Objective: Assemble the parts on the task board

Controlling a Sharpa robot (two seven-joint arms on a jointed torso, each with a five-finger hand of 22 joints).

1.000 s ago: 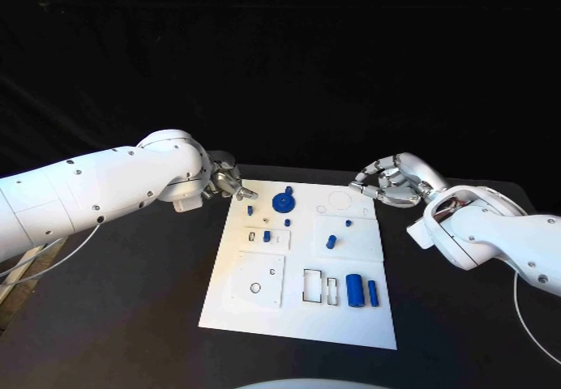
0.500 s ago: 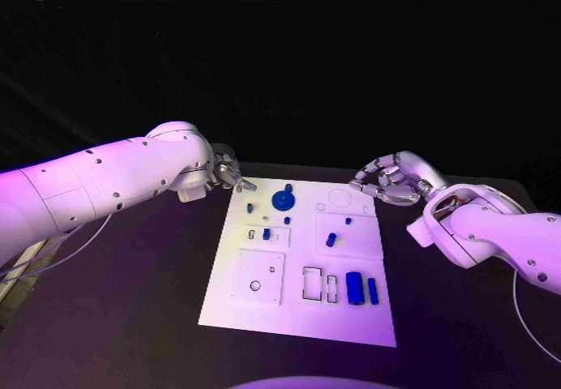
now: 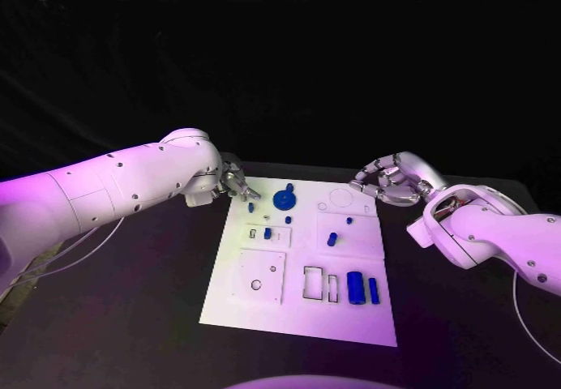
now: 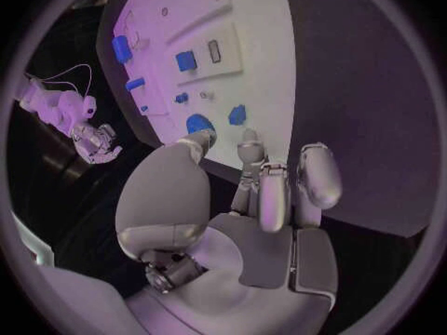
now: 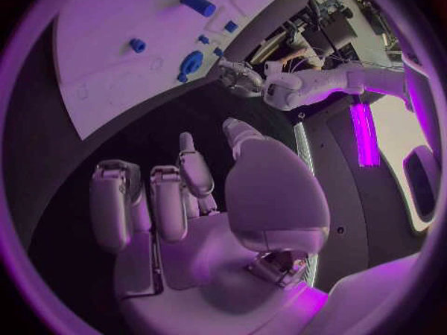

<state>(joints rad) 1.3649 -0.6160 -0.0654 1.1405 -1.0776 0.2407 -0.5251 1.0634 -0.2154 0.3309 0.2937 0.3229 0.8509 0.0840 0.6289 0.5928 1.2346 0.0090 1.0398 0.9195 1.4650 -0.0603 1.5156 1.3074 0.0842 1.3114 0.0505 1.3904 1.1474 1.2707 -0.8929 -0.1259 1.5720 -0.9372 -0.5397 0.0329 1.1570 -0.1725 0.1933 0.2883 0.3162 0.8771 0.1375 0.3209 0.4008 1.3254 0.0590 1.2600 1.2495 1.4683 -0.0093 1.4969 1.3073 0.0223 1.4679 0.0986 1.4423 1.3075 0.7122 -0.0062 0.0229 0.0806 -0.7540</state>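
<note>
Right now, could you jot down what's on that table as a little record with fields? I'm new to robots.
Surface: black table
Task board: white plate, lying flat mid-table
Parts: small blue pieces on the board, among them a round part near the far edge and two cylinders near the front
Left hand: at the board's far left corner, holding nothing
Right hand: at the far right corner, fingers curled, empty

Dim violet light washes the scene, brightest on the task board (image 3: 301,259) at frame centre, the background black, wrist views bending at their rims.
</note>
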